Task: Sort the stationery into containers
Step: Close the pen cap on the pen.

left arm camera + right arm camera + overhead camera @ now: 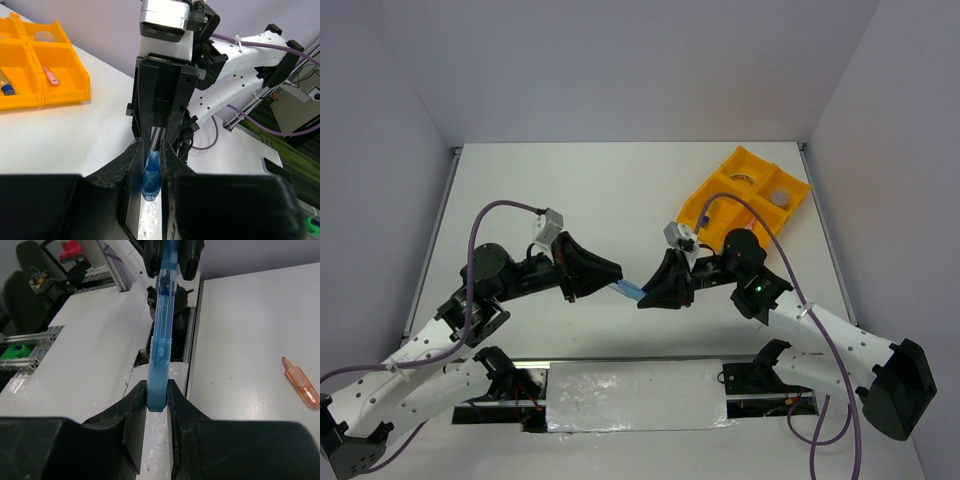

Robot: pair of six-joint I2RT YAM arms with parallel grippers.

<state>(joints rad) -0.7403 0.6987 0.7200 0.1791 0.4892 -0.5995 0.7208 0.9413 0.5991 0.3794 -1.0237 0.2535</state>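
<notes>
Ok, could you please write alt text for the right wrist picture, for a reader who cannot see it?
A clear blue pen is gripped at both ends, by the right gripper below and the left gripper above. An orange stick lies on the white table near the picture's right edge.

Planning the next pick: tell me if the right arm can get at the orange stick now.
Probably not yet. The right gripper is shut on the pen, which the left gripper also clamps. The stick itself lies bare on the table, nothing over it.
</notes>
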